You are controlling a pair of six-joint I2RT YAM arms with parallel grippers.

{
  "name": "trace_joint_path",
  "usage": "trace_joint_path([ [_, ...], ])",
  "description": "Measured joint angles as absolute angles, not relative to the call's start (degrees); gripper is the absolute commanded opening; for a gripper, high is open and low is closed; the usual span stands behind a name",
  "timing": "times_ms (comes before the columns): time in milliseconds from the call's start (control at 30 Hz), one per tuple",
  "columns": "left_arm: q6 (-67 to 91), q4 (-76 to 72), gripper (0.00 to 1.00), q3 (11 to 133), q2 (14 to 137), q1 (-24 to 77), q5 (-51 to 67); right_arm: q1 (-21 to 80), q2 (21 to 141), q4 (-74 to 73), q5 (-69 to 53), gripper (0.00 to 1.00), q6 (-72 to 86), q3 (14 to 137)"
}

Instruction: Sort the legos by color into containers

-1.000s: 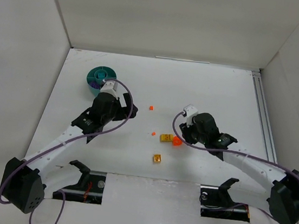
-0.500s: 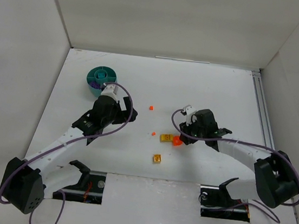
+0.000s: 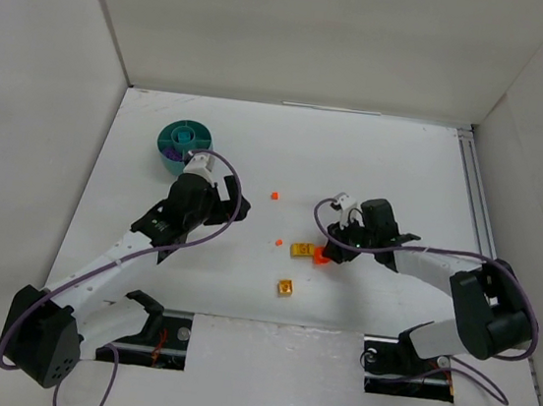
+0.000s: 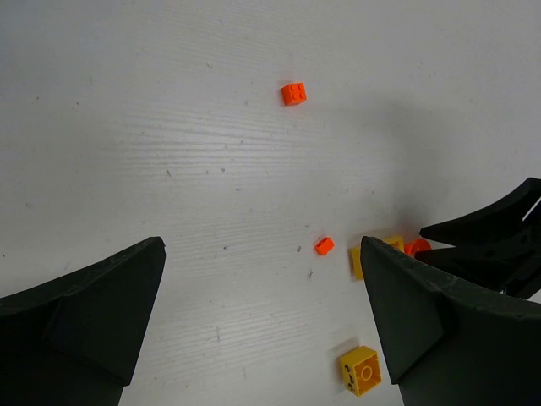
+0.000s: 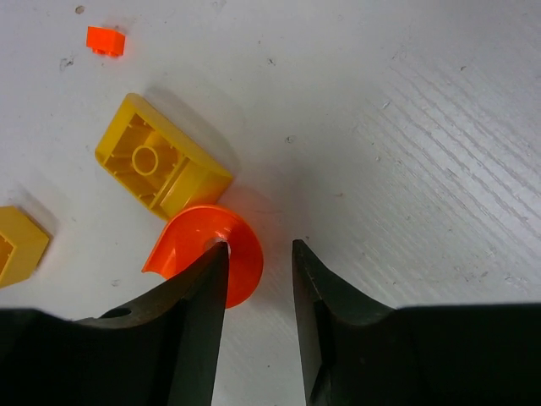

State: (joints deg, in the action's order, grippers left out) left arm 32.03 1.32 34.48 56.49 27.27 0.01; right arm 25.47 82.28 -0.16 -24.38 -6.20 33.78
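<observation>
Right fingers (image 5: 205, 292) are down on the desk (image 3: 395, 169) at centre, slightly parted. They straddle the rim of the orange curved piece (image 5: 188, 245), one tip inside its hollow and the other just outside, not clamped on it. An upturned yellow brick (image 5: 161, 167) touches that piece on its left side. A tiny orange bit (image 5: 106, 40) lies left of the brick, apart from it. Second yellow brick (image 3: 285, 287) sits nearer, apart from the cluster, and a small orange brick (image 3: 274, 195) lies farther back. Left fingers (image 4: 401, 296) are spread wide and hold nothing, above the desk left of the cluster. Teal bowl (image 3: 165, 136) sits far left with purple bits (image 3: 171, 152) in one near compartment.
</observation>
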Motion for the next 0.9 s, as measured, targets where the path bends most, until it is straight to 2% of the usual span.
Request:
trace_joint_path([
  [100, 32.03, 0.99, 1.00, 34.48, 56.49, 27.24, 0.01, 24.56, 82.24, 0.75, -25.69, 0.37, -6.46, 33.10],
  [200, 32.03, 0.97, 1.00, 34.48, 56.51, 27.27, 0.01, 23.86, 82.24, 1.37, -26.79, 0.26, -7.11, 32.56],
  [233, 32.03, 0.95, 1.00, 34.48, 56.55, 27.24, 0.01, 23.66, 82.24, 1.63, -27.07, 0.17, -7.35, 32.27],
  [400, 32.03, 0.67, 1.00, 34.48, 57.19, 27.24, -0.08, 23.62, 81.03, 1.98, -27.70, 0.11, -8.67, 30.98],
  [533, 32.03, 0.64, 1.00, 34.48, 57.34, 27.24, -0.32, 23.62, 77.52, 1.85, -27.66, 0.00, -9.61, 29.93],
  [767, 32.03, 0.64, 1.00, 34.48, 57.34, 27.27, -0.49, 24.08, 71.31, 1.93, -27.24, 0.01, -11.66, 29.93],
  [800, 32.03, 0.64, 1.00, 34.48, 57.34, 27.24, -0.49, 24.25, 71.09, 1.91, -27.07, 0.04, -11.92, 29.93],
  [900, 32.03, 0.64, 1.00, 34.48, 57.45, 27.27, -0.49, 24.47, 71.09, 1.56, -26.59, 0.23, -12.49, 29.93],
])
